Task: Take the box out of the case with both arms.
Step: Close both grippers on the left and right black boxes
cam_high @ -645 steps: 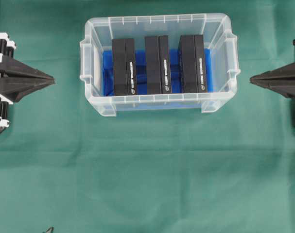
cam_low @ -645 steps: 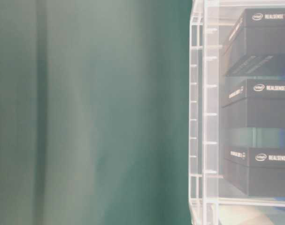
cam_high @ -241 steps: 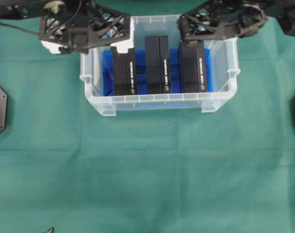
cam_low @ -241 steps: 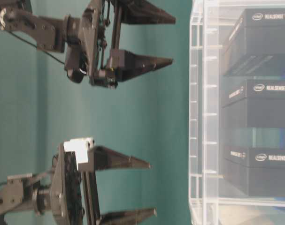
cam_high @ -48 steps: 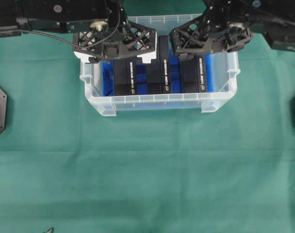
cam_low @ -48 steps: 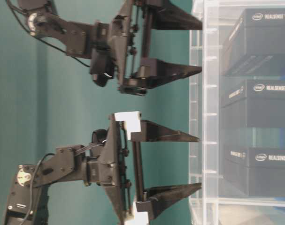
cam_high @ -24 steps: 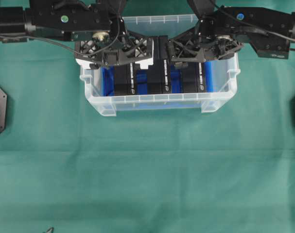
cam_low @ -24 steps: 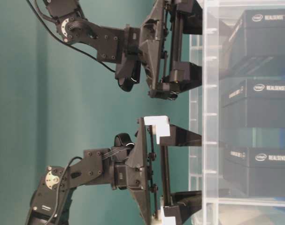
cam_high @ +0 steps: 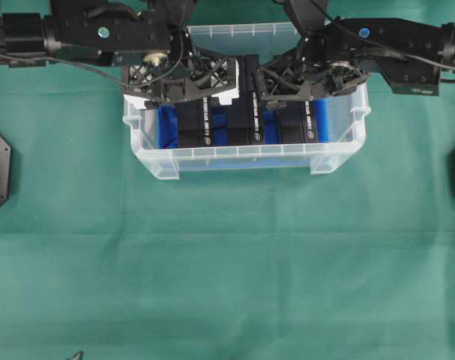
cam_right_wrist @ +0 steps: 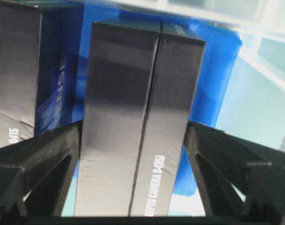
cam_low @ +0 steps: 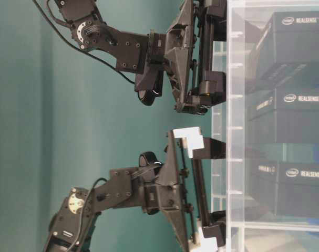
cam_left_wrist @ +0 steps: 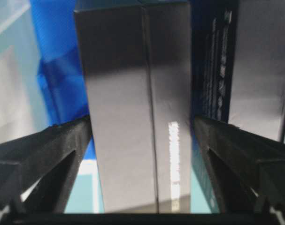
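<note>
In the overhead view, the case (cam_high: 246, 154) is seen on the green cloth (cam_high: 227, 262) with three black boxes standing in it; the left gripper (cam_high: 184, 84) is set over the left box (cam_high: 193, 127) and the right gripper (cam_high: 298, 81) over the right box (cam_high: 298, 126), while the middle box (cam_high: 246, 120) lies between them. The far ends of the boxes are covered by the grippers, so contact cannot be judged there. In the table-level view, which is turned on its side, both grippers are seen dipping past the case's rim with jaws spread wide; the fingertips are lost behind the milky wall, and a finger could catch that rim or wall if either arm were shifted sideways. In the left wrist view, the left box is framed between the two open fingers (cam_left_wrist: 43, 154), neither of which clearly touches it; the neighbouring box stands just beside the right-hand finger, so it could be nudged or pinched along with the target. In the right wrist view, the right box is likewise straddled by open jaws, nothing being gripped yet. A shallow or uneven closure could let a smooth-sided box slip, and the blue lining (cam_right_wrist: 212, 108) could be dragged up with it. The box bottoms are hidden throughout.
</note>
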